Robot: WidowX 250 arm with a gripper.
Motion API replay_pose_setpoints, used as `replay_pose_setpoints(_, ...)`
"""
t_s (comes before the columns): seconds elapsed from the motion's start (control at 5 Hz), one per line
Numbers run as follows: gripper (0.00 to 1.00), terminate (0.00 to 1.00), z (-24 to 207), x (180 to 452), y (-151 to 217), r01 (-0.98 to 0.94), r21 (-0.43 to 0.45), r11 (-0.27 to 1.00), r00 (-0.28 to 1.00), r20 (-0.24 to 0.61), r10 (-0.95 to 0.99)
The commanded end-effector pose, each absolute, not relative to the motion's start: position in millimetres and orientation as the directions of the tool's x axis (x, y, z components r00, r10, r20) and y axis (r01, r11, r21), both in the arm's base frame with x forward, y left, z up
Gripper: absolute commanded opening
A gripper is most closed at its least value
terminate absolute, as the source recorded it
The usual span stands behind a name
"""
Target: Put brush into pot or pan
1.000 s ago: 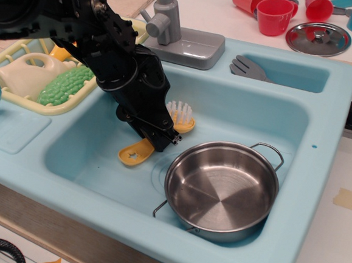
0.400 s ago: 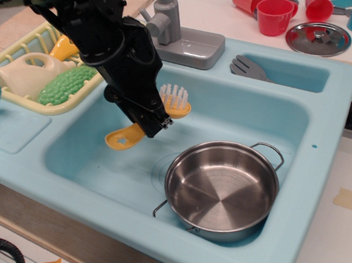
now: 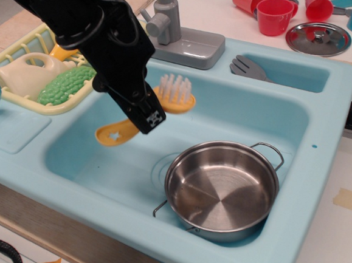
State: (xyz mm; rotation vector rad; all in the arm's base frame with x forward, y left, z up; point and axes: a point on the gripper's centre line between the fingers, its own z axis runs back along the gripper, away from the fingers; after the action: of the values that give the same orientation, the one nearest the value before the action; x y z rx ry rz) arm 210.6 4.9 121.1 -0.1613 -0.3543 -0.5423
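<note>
1. One pale blue sink (image 3: 320, 105) is filling most of my view, and the steel pan (image 3: 222, 189) is sitting empty at its front right.
2. My black arm is blocking the basin's left side; a yellow rack (image 3: 11, 56) is sitting behind it.
3. The gripper (image 3: 149, 118) is clamping the brush (image 3: 172, 95) mid-handle, holding it in the air left of the pan.
4. A grey fork (image 3: 248, 68) is lying on the rear ledge.
5. Since a second ago I am seeing the brush lifted off the basin floor.
</note>
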Motion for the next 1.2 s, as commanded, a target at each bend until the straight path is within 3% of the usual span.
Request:
replay_pose_setpoints(0.0,0.00,0.00,129.6,208.3,-11.7,0.628,-0.133,0.766,0.754,0.347,-0.558)
replay_pose_setpoints(0.6,0.00,0.00,111.4,203.1,-39.4,0.667,-0.313,0.676,0.745,0.294,-0.599)
replay_pose_setpoints(0.8,1.00,0.00,105.8,200.4,-39.8,0.666,-0.365,0.650,0.746,0.316,-0.586)
replay_pose_setpoints(1.0,1.00,0.00,105.8,200.4,-39.8,0.666,-0.365,0.650,0.746,0.316,-0.586)
